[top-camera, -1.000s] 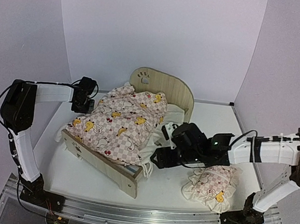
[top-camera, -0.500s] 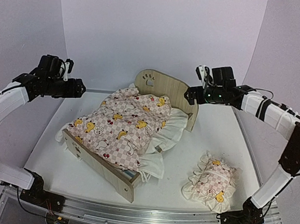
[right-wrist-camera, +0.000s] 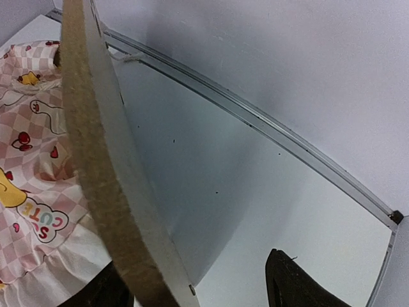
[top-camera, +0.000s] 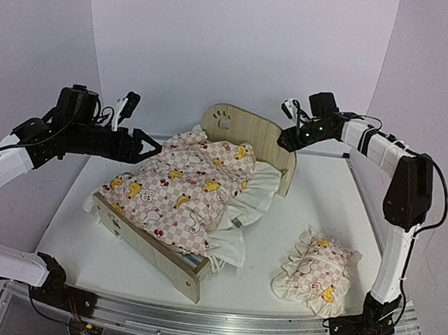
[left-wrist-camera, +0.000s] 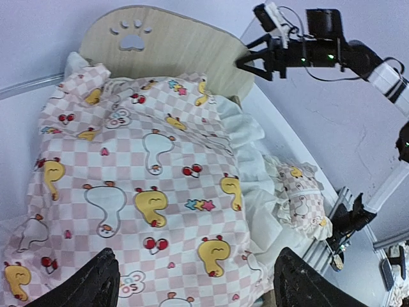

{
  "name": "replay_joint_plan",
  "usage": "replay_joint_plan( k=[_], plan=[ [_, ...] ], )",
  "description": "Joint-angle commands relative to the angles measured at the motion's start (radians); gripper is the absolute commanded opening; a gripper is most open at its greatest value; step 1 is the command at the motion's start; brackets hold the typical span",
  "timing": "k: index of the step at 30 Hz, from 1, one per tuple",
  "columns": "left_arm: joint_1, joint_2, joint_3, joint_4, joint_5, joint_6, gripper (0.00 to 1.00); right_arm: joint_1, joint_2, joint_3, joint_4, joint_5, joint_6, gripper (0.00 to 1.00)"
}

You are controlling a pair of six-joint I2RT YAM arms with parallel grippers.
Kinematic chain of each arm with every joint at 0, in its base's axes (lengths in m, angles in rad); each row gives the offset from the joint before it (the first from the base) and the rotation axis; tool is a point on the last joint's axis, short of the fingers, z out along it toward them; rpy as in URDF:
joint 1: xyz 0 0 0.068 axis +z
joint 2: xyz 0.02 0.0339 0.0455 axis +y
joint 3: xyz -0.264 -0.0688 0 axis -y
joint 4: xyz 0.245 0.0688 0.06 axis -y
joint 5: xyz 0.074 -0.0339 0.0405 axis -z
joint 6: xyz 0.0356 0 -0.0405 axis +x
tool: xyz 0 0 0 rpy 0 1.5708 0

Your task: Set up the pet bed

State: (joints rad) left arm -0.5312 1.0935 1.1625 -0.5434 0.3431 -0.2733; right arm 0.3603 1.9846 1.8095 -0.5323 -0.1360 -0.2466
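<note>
Top external shows light-wood pet bed (top-camera: pixel 250 132) under checked quilt (top-camera: pixel 180 183).

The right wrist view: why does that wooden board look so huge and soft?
Right wrist view: the pet bed has its headboard edge almost against the lens, so it looms and blurs; top view: the same headboard looks small, sharp, evenly lit.

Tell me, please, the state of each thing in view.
Light-wood pet bed with paw-print headboard: upright, quilt-covered.
Frilled checked cartoon-print quilt: spread over the bed.
Small frilled pillow: on the table, off the bed.
Left gripper: open, empty, above quilt.
Right gripper: open, empty, beside headboard.
</note>
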Motion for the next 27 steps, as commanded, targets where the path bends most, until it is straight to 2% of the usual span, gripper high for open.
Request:
replay_joint_plan(
  k=[1,3,6,9,13,16,22,27],
  plan=[
    [-0.060,0.028,0.024,0.085,0.022,-0.034,0.83,-0.023,0.056,0.086,-0.012,-0.059,-0.011,0.63],
    [-0.090,0.052,0.028,0.099,0.007,-0.040,0.82,-0.023,0.063,0.098,-0.015,-0.065,0.027,0.51],
    [-0.124,0.086,0.034,0.121,-0.021,-0.054,0.82,-0.015,0.021,0.065,-0.019,-0.076,0.145,0.27],
    [-0.134,0.132,0.052,0.137,-0.049,-0.070,0.82,0.022,-0.067,-0.038,-0.005,-0.049,0.323,0.18],
    [-0.135,0.230,0.117,0.139,-0.056,-0.081,0.82,0.122,-0.195,-0.217,0.018,0.164,0.493,0.12],
    [-0.178,0.323,0.180,0.162,-0.070,-0.073,0.80,0.189,-0.294,-0.360,0.066,0.252,0.626,0.01],
    [-0.383,0.546,0.331,0.213,-0.214,0.038,0.81,0.343,-0.448,-0.604,0.215,0.250,0.783,0.01],
    [-0.518,0.669,0.331,0.296,-0.331,0.175,0.87,0.359,-0.552,-0.726,0.365,0.117,0.790,0.21]
  ],
)
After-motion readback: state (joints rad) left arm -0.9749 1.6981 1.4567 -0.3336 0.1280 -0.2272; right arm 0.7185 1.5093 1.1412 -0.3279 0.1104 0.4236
